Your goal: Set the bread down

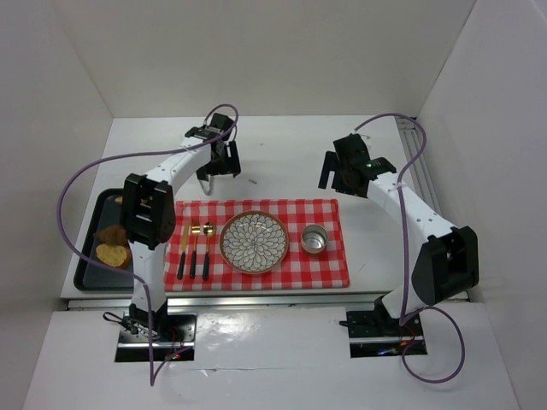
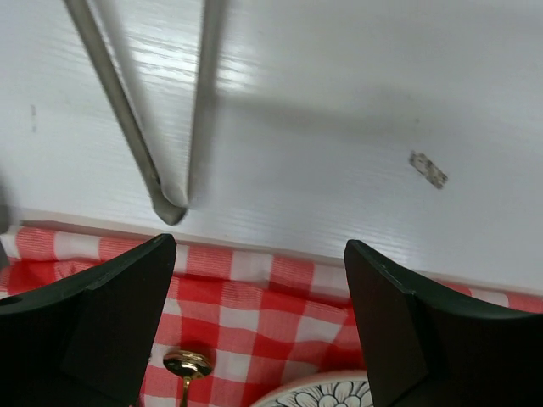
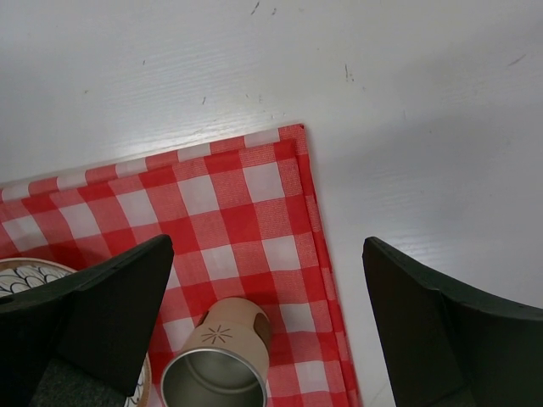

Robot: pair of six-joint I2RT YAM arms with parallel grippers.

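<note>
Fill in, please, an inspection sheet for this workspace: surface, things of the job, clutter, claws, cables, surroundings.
Surface: white table, with a red checked cloth laid flat on it.
Job's things: the bread lies in the black tray at the left, next to a darker roll; the patterned plate on the cloth is bare.
Clutter: cup and cutlery on the cloth; tongs on the table beyond it.
Claws: left claw open, holding nothing, near the tongs; right claw open, holding nothing, near the cup.
Cables: left cable and right cable, both purple, loop off the arms.
Surroundings: white walls on three sides.
</note>
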